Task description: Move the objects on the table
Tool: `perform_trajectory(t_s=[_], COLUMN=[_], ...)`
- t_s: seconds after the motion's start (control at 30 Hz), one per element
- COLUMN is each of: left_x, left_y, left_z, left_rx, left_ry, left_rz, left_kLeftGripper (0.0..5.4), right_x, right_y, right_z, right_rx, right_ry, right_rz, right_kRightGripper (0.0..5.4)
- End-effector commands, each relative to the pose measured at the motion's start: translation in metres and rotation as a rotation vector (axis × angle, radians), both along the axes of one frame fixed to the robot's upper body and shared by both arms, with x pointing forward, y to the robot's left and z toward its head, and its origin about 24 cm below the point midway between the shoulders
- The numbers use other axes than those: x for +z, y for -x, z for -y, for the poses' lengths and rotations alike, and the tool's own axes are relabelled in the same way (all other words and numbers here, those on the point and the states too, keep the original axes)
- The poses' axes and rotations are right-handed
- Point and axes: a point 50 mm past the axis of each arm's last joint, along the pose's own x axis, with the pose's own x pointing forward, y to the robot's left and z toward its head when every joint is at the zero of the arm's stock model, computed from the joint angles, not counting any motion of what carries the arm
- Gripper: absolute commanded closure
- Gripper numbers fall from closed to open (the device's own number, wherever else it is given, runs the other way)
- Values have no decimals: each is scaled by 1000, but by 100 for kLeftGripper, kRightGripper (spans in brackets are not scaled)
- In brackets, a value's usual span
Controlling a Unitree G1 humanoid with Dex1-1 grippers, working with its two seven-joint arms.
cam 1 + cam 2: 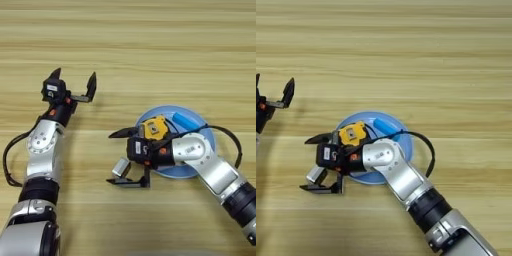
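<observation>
Blue plate (pixel 200 117) on the wooden bench (pixel 150 50) holds a blue bar (pixel 183 121) near its far rim and a yellow tape measure (pixel 155 128) at its left edge; the right arm hides much of the plate. Just left of the plate, the right claw (pixel 120 158) is spread wide, its fingers either side of a grey block (pixel 120 167) lying on the bench, not clamped on it. Well left, the left claw (pixel 73 81) hovers open and empty.
</observation>
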Motion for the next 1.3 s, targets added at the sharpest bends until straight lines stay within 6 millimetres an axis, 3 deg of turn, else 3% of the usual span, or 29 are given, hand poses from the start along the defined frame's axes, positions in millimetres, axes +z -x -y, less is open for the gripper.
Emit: perform_trajectory(t_s=[0.03, 0.6, 1.3], left_x=[1, 2, 1], left_y=[-2, -3, -3], left_z=[1, 1, 3], left_rx=[2, 1, 0], left_ry=[7, 6, 8], left_rz=[3, 4, 2], left_kLeftGripper=[0, 0, 0], right_x=[2, 6, -6], right_y=[-3, -2, 5], right_z=[2, 16, 17], right_rx=[-14, -43, -25], right_ry=[25, 31, 58], right_rz=[55, 70, -122], right_kRightGripper=[1, 1, 1])
